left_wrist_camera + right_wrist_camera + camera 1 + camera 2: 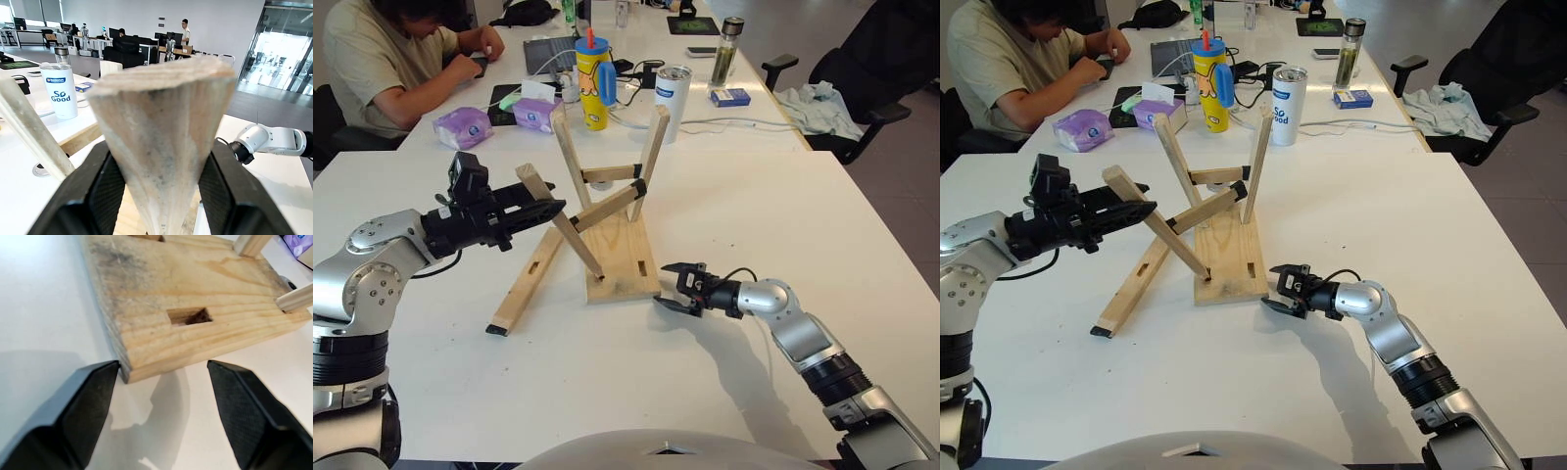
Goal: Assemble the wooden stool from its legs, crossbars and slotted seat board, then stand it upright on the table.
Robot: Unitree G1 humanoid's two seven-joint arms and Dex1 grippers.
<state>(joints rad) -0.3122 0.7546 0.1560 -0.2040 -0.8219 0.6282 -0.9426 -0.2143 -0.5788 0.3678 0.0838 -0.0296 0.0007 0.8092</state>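
A long white table (783, 206) is seen in the foreground, and a second table (754, 73) is joined to its far edge along a narrow seam. A black office chair (881, 49) is placed at the right of the tables, and a pale cloth (815, 103) is draped over its seat. Grey floor (906, 215) is shown beside it. In the left wrist view, a plain white wall (127, 17) is seen at the far end of the room. Desks (122, 49) with dark screens and chairs are set before it, and bright daylight is let in through tall glass panels (281, 49).
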